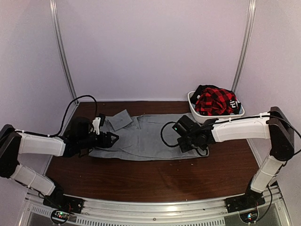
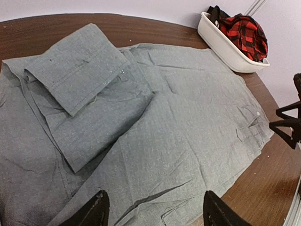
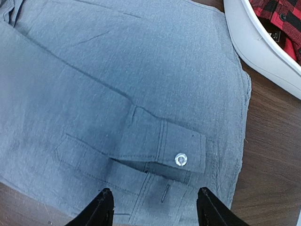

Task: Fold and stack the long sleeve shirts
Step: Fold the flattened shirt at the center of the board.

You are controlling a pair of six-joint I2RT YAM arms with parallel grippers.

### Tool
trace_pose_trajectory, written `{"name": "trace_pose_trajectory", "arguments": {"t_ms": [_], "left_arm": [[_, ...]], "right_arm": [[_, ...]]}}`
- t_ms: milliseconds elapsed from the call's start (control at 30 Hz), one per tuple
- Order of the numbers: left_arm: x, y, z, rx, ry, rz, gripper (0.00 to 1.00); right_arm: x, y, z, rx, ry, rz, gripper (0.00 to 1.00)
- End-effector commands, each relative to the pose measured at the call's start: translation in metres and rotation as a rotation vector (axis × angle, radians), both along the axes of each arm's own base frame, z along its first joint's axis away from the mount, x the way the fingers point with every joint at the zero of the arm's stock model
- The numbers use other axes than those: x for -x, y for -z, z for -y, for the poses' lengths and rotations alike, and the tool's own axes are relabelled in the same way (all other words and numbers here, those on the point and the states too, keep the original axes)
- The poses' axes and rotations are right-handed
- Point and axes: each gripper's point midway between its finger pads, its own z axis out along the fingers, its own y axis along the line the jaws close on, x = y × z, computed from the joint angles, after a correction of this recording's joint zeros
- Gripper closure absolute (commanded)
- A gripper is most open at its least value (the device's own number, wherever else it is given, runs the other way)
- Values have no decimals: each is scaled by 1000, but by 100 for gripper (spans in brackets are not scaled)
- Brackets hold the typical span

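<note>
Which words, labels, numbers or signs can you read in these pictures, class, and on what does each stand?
No text is legible.
White marks on the black cloth in the white plastic basket: too blurred to read.
Plain light-grey button-up shirt: no print visible.

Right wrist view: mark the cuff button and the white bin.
cuff button (image 3: pixel 180 159), right wrist view, centre of the button.
white bin (image 3: pixel 263 49), right wrist view, its outer wall.

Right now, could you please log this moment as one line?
grey shirt: spread, sleeves folded in; left hand: open above it; right hand: open over cuff; bin: plaid garment
</note>
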Motion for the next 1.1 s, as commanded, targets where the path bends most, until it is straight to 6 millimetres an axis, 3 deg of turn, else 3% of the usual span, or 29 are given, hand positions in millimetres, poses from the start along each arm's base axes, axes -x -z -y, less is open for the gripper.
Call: {"name": "trace_pose_trajectory", "arguments": {"t_ms": [0,233,433,700,900,1067], "left_arm": [[-6,-5,17,22,66,41,31],[-1,36,10,-50,54,-56,31],[13,57,2,-72,43,-118,32],[37,86,-10,-111,28,-216,32],[66,102,-16,-162,21,-285,33],[94,108,-19,-184,13,-334,33]], "right_arm": [[-25,8,-12,-188,2,-45,39],[-29,34,4,-292,37,-114,40],[-10,66,26,-286,75,-177,40],[20,94,51,-270,123,-233,40],[49,98,71,-285,177,-273,41],[72,94,75,-328,204,-297,41]]}}
